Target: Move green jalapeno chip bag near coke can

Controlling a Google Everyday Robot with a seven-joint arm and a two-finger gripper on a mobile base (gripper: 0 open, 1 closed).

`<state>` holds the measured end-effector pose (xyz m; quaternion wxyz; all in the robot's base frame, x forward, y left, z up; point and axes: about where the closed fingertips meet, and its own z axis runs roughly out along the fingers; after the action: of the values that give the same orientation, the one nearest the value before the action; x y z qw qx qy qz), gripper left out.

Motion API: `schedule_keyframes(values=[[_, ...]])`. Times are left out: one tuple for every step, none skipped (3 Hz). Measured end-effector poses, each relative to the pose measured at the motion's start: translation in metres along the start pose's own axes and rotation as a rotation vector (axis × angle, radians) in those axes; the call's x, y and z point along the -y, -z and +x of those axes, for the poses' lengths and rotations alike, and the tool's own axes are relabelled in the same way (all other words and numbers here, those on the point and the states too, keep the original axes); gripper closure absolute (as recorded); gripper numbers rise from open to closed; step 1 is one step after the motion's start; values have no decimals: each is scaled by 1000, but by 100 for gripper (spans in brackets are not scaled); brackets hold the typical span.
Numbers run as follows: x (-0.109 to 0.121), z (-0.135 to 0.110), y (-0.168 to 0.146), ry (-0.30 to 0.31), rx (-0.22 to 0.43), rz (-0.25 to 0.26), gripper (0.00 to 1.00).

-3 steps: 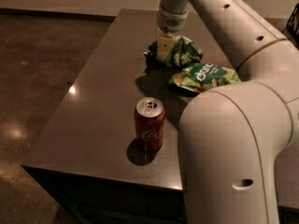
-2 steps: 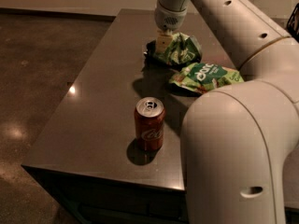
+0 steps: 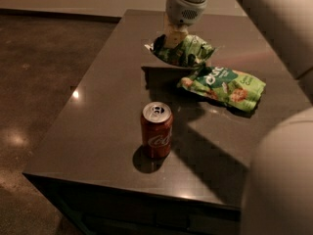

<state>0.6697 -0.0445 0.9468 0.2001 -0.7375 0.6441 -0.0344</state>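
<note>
The green jalapeno chip bag (image 3: 188, 52) is a crumpled bright green foil bag with dark patches, far on the dark table. My gripper (image 3: 174, 37) reaches down from above and is shut on the bag's left part; the bag looks raised a little above its shadow. The coke can (image 3: 156, 129) stands upright nearer the front of the table, well apart from the bag, red with a white script logo and a silver top.
A flatter, larger green bag with white lettering (image 3: 223, 86) lies right of the crumpled bag. The dark table (image 3: 98, 116) has its left edge beside a brown floor (image 3: 39, 72). My arm's pale body (image 3: 281, 180) fills the right foreground.
The arm sits higher in frame. The gripper has closed on the crumpled bag, which seems slightly lifted. The can has not moved.
</note>
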Motion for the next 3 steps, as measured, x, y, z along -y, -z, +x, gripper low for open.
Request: schedule_keyframes(values=[[-37,-11,34,-5,-23,-15,100],[-74,-24,55,-20,-54,-46,100],[-109,-41,59,-9,-63,-97,100]])
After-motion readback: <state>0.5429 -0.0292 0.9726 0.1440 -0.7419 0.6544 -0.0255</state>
